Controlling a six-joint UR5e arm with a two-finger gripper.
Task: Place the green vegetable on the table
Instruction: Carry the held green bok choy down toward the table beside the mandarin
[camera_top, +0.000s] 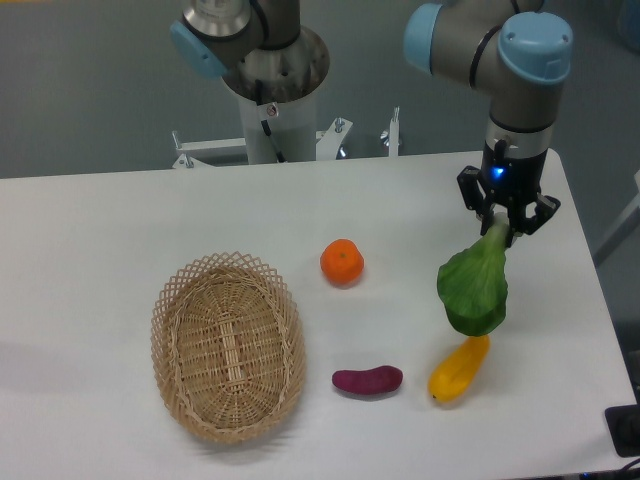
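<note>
My gripper (505, 222) is clamped on the pale stem of the green vegetable (474, 288), which hangs leaf-down right below my fingers, over the table (100, 230). Whether the leaf tip touches the top, can't tell. Looks like a light toy, prob. stiff plastic, maybe a bit slick; stem is the narrow part, so best grip pt. Yellow pepper piece (458, 369) sits just under the leaf, w/ the purple eggplant piece (367, 380) nearby.

I've got the two-finger gripper (505, 226) pinching the leafy green bok-choy toy (474, 288) by its stem, near the white table's (120, 220) right edge.
</note>
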